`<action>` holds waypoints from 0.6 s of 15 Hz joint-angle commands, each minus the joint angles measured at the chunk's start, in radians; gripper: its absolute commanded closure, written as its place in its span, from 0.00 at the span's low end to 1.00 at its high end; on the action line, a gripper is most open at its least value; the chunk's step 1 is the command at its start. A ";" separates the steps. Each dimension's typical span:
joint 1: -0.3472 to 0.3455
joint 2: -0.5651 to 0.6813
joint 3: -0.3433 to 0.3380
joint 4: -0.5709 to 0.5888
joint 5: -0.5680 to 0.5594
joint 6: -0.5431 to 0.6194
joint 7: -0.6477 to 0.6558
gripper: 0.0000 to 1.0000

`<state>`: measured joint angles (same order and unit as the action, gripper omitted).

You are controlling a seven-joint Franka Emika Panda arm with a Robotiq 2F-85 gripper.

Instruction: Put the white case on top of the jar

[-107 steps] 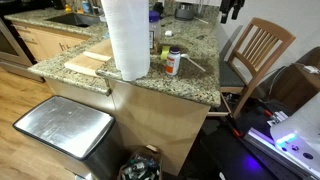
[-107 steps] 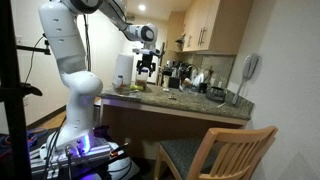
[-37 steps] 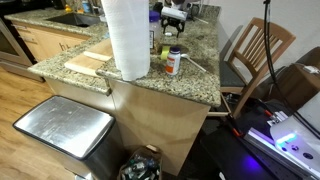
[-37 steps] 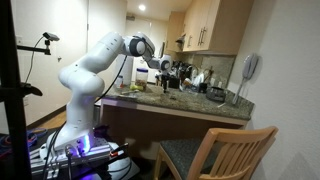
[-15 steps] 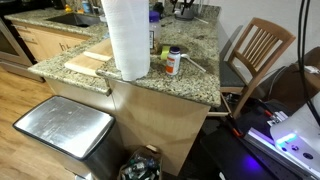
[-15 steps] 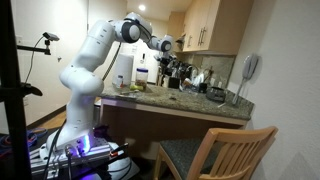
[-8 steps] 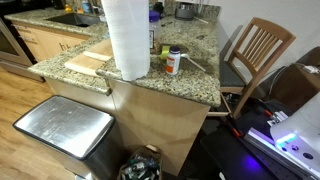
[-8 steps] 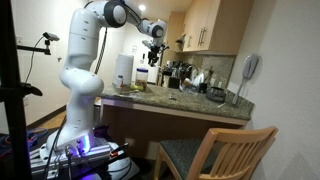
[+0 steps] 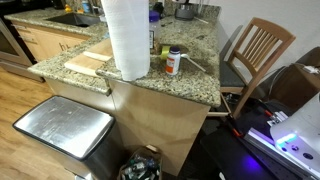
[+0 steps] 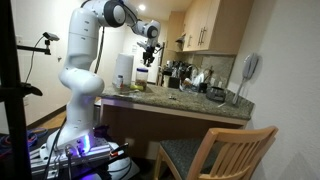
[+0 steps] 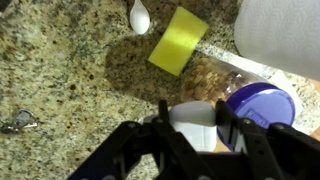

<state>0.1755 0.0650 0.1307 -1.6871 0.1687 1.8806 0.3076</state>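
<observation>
The jar (image 9: 173,62), small and white with an orange-red label band, stands on the granite counter (image 9: 195,85) to the right of the big paper-towel roll. My gripper (image 11: 193,110) is shut on the white case (image 11: 195,126), whose rounded top shows between the two black fingers in the wrist view. In an exterior view the gripper (image 10: 148,54) hangs high above the counter, near the roll. It is out of the frame in the exterior view that shows the jar. The jar does not show in the wrist view.
Below the gripper are a purple-lidded container (image 11: 262,104), a yellow sponge (image 11: 178,40), a white spoon (image 11: 139,15) and keys (image 11: 15,122). The paper-towel roll (image 9: 127,38) stands beside a cutting board (image 9: 88,62). A wooden chair (image 9: 255,50) and a steel bin (image 9: 65,128) flank the counter.
Over the last second the arm has pulled back from its reach along the counter and risen near the roll. The gripper has left the top edge of an exterior view.
</observation>
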 commanded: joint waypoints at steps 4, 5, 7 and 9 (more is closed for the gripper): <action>0.111 0.144 0.085 0.154 -0.163 0.133 0.028 0.80; 0.100 0.106 0.077 0.102 -0.133 0.108 0.026 0.80; 0.113 0.116 0.080 0.112 -0.137 0.113 0.035 0.55; 0.109 0.116 0.077 0.112 -0.137 0.112 0.034 0.80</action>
<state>0.2847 0.1784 0.2067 -1.5809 0.0326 1.9975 0.3409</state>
